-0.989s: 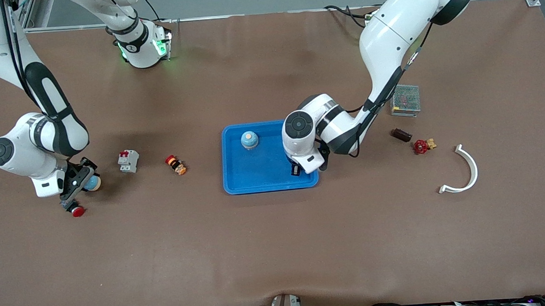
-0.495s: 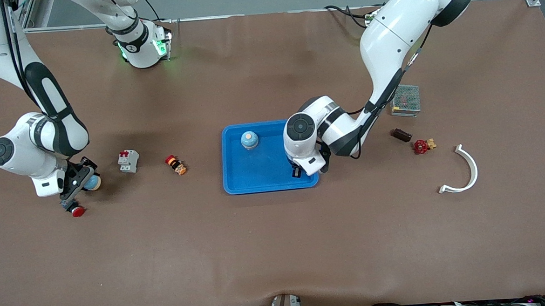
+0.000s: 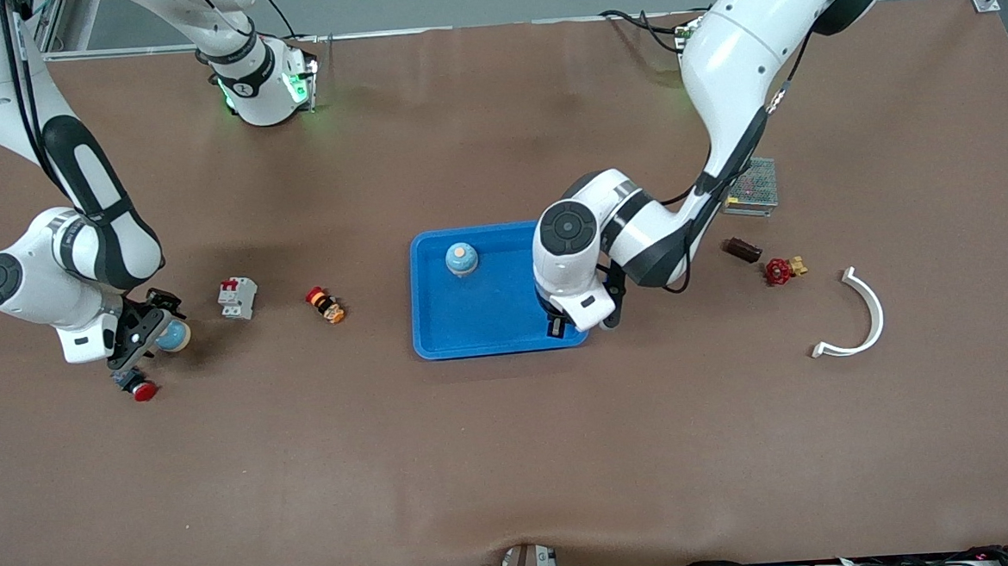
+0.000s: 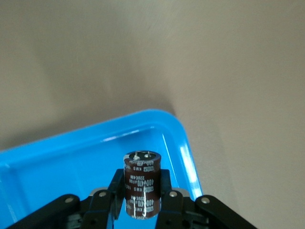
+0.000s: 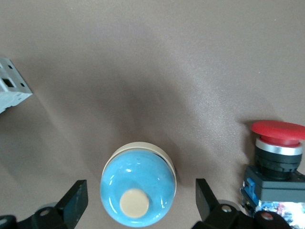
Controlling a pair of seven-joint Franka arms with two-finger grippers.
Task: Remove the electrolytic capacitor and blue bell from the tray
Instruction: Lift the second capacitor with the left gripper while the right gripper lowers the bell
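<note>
**Left wrist view: capacitor's in the grip, now get it over the rim cleanly**

Left wrist view shows the left gripper [image 4: 143, 202] with its fingers clamped on the brown electrolytic capacitor [image 4: 142, 183], which stands upright between them, over a corner of the blue tray [image 4: 186, 152]. In the front view that corner is the one nearest the camera at the left arm's end of the tray [image 3: 438, 338], and the left gripper [image 3: 555, 322] sits right over it.

The right gripper [image 5: 140, 202] is down at the right arm's end of the table, fingers spread wide on either side of a blue bell [image 5: 138, 186] that rests on the mat, beside a red push button [image 5: 276, 152]. Another blue bell [image 3: 460, 258] is in the tray, so there's more to do.

Best guess for doing this step well: the left arm should lift straight up first so the capacitor's bottom clears the raised rim, then carry it sideways to bare mat. The can is smooth and round, so a steady squeeze and a low, gentle set-down should stop it from slipping or rolling.
</note>
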